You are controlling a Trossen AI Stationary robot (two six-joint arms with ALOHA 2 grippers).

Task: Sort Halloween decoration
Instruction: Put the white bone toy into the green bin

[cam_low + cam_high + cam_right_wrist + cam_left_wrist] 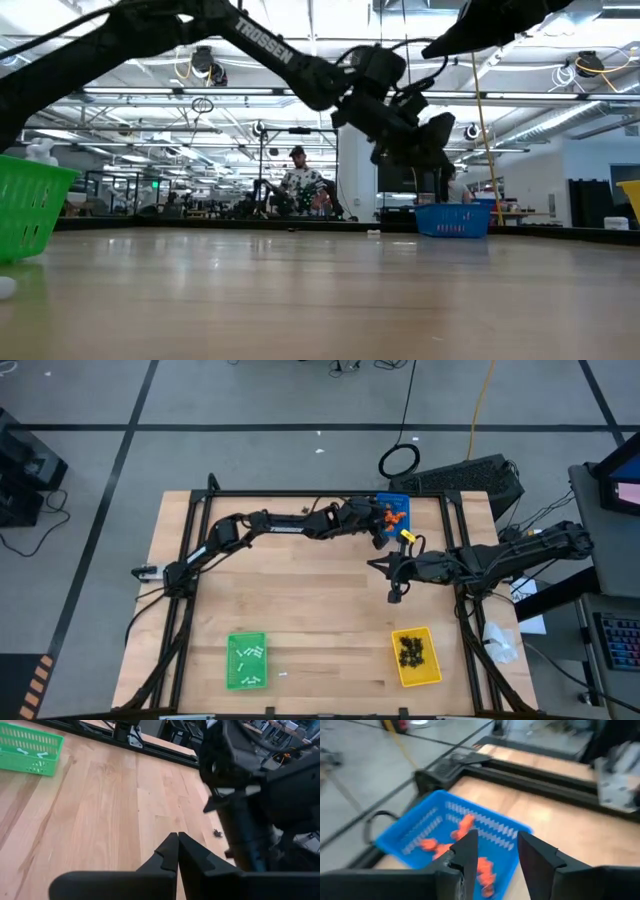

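Left gripper (495,857): fingers apart over the blue tray (415,832), holding nothing, placed to drop orange lumps (465,822) among their kind.
Right gripper (177,852): jaws pressed together, empty, high over the table (100,810) near a black spider (218,833), likely the next pick.
Green tray (246,660): holds white bones.
Yellow tray (415,656): holds black spiders.

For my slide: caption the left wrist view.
Left gripper open above blue tray holding orange trinkets.
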